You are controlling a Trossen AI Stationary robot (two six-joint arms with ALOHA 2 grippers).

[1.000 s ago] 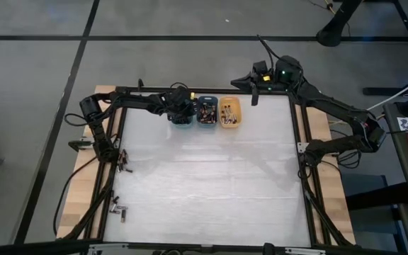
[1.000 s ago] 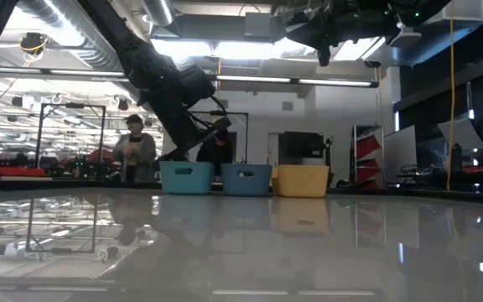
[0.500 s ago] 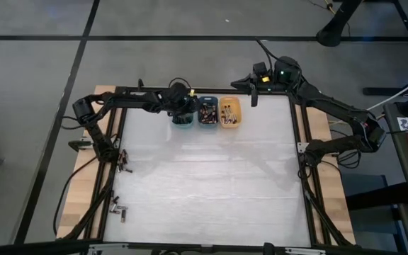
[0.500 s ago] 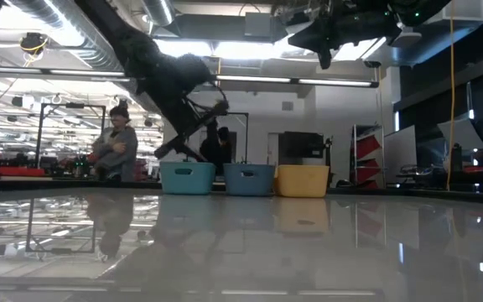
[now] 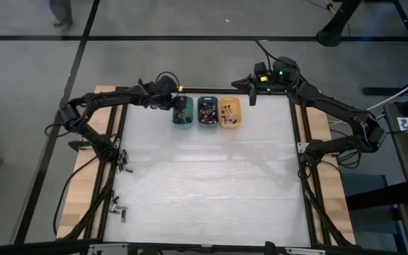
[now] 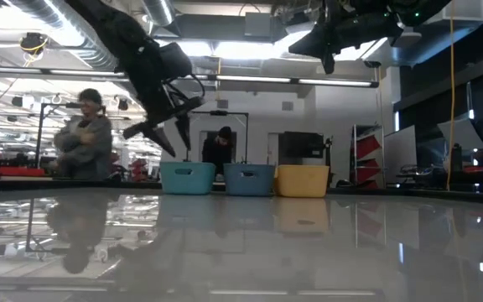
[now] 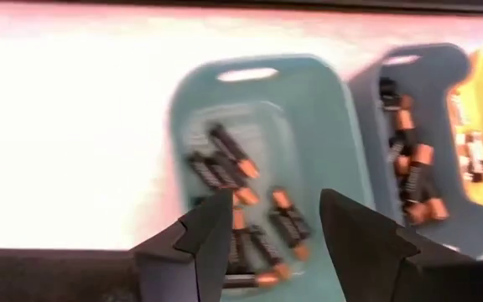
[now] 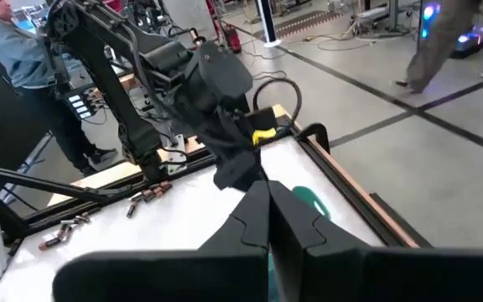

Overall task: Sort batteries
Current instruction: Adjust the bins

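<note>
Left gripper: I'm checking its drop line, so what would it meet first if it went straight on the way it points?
Probably the batteries in the teal bin; the open left gripper aims at them, though depth is unclear.

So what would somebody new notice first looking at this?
Probably the three small bins in a row at the table's far edge: teal bin, blue bin, orange bin, each holding batteries. Next, the left gripper, open, raised just left of the teal bin. The right gripper waits shut at the far right corner.

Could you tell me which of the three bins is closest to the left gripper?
The teal bin, at the row's left end; the left gripper hovers beside it.
</note>
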